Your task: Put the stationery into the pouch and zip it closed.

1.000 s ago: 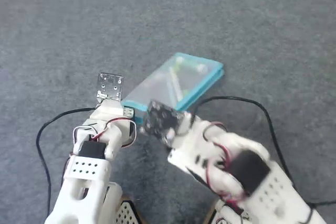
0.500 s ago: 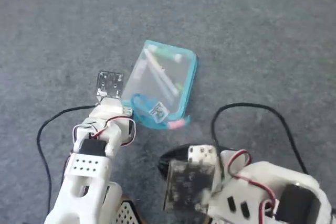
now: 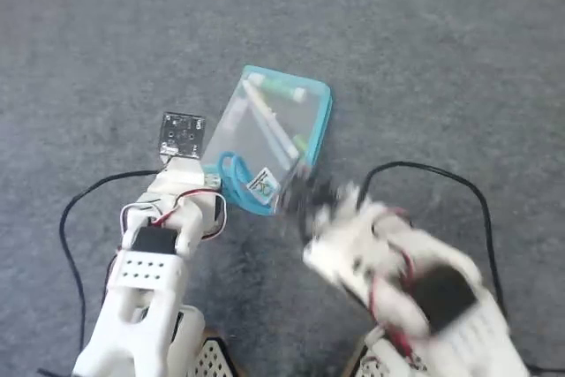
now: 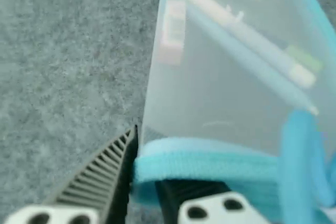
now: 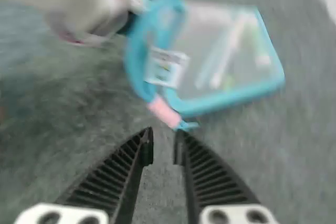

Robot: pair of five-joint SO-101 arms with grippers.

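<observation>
A clear pouch (image 3: 274, 134) with a teal border lies on the grey carpet, pens and other stationery (image 4: 247, 51) showing through its wall. My left gripper (image 3: 214, 186) is shut on the pouch's near teal edge (image 4: 210, 163), one finger on each side. A teal loop, a white label (image 5: 164, 68) and a pink zipper pull (image 5: 160, 110) sit at that same end. My right gripper (image 5: 163, 142) hovers just short of the pink pull, its fingers a narrow gap apart with nothing between them. In the high view the right arm (image 3: 388, 262) is blurred, beside the pouch's near right corner.
Grey carpet (image 3: 459, 86) covers the whole table, with free room beyond and on both sides of the pouch. Black cables (image 3: 437, 174) loop over the carpet by each arm's base.
The pouch turned from a diagonal lie to more upright between the first two frames. The right arm pulled back toward its base, then swung forward again to the pouch's zip end. The left gripper kept its hold.
</observation>
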